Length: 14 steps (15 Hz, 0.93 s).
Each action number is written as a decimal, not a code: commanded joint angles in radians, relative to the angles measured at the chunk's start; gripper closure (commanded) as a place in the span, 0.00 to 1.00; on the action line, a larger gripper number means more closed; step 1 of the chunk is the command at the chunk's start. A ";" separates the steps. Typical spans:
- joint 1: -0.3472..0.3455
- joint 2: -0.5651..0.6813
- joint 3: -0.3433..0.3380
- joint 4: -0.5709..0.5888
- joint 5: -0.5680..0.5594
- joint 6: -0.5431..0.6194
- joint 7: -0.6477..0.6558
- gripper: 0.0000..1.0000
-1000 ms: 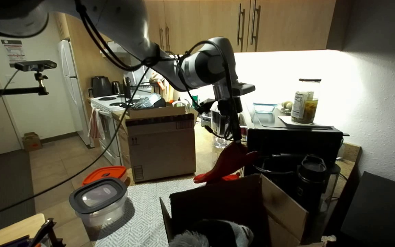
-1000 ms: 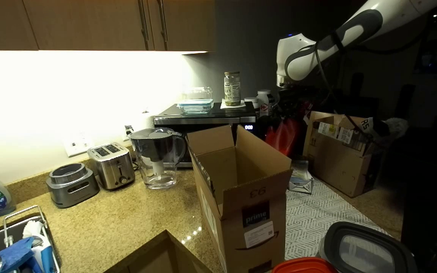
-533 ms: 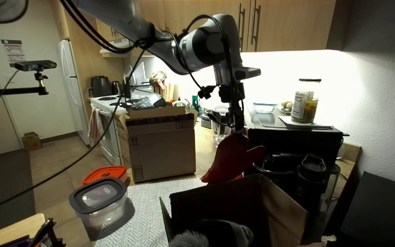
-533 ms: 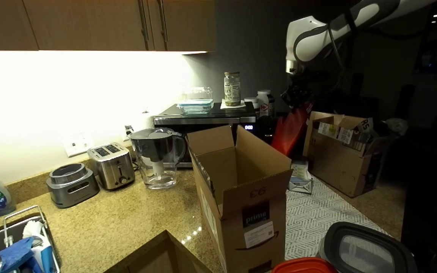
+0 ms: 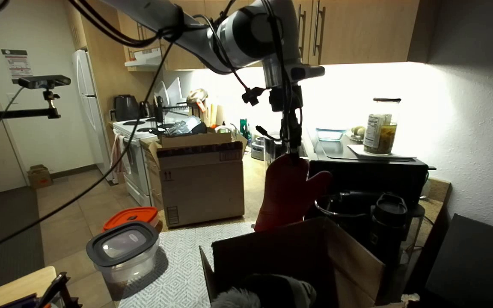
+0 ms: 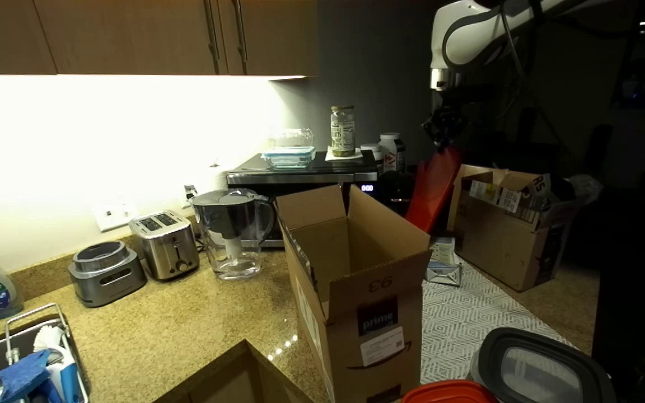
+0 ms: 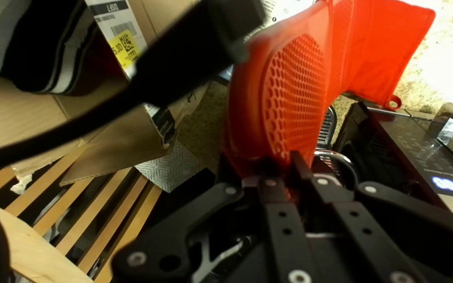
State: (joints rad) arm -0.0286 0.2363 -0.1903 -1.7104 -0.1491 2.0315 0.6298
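A: What sits at the left end of the surface (image 5: pixel 254 182) in an exterior view?

B: A grey-lidded tub (image 5: pixel 123 250), and just behind it an orange-lidded tub (image 5: pixel 131 216). A patterned cloth (image 5: pixel 178 265) lies to their right.

A: And next along?

B: A cardboard box (image 5: pixel 201 188), standing just beyond the cloth.

A: Then the claw (image 5: pixel 293 154) — is it holding anything?

B: It is clamped on the finger end of a red oven mitt (image 5: pixel 287 194), which hangs cuff down, thumb to the right in that view. In both exterior views the mitt is between the cardboard box and an open-topped carton (image 5: pixel 272 246).

A: Does the mitt touch the surface?

B: I can't tell; its lower end is hidden behind the carton's rim.

A: What's in the carton?

B: A knit hat (image 5: pixel 300 291), black and grey.

A: And on the right?

B: A black microwave (image 5: pixel 366 179), with a glass dish (image 5: pixel 330 134) and a pickle jar (image 5: pixel 377 133) on top — the jar on a sheet of white paper (image 5: pixel 356 150).
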 commanded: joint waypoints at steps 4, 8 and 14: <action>-0.046 -0.074 0.008 -0.005 0.036 -0.057 -0.030 0.97; -0.065 -0.085 0.006 0.015 0.046 -0.081 -0.030 0.97; -0.069 -0.093 0.012 0.045 0.043 -0.117 -0.030 0.97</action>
State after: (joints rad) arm -0.0858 0.1586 -0.1913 -1.6715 -0.1319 1.9439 0.6298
